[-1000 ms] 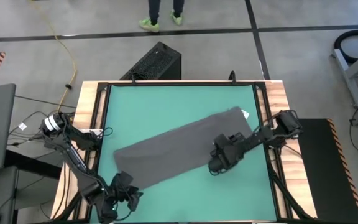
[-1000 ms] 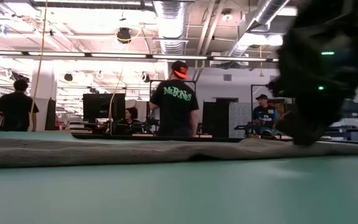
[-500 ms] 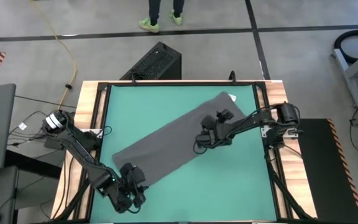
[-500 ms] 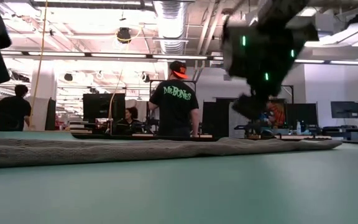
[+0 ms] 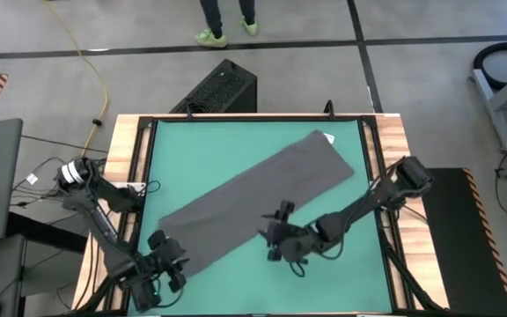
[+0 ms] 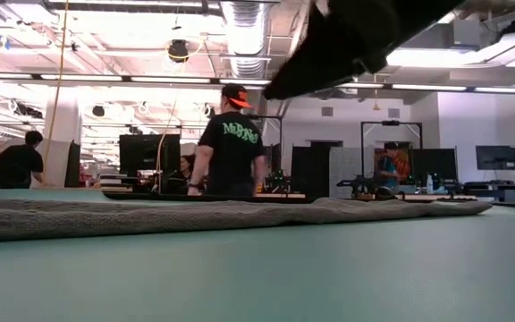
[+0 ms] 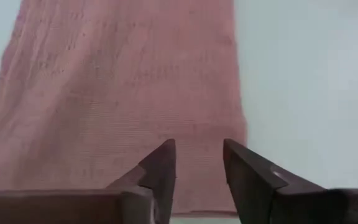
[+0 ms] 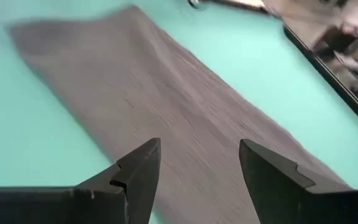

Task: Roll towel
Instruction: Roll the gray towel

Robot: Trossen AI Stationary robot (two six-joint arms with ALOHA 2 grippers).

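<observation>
Your left gripper [image 7: 197, 171] has its jaws spread with a clear gap between them and nothing pinched, poised just over the near short edge of the towel [image 5: 258, 201]; your right gripper [image 8: 197, 165] stands wider open, also empty, above the towel's long near-side edge about midway along. The towel lies flat and unrolled, running diagonally across the green table [image 5: 236, 136], its low end near your left gripper and its tagged end up toward the far right corner. Judging from this, the roll has not yet begun, and the short edge under your left jaws is the natural place to start it. Bring the left fingers down squarely on that hem so they catch the full thickness, not just the corner. Keep the first turn tight and square to the long sides, or the roll will likely cone. Use the right gripper to steady the cloth ahead of the roll.
</observation>
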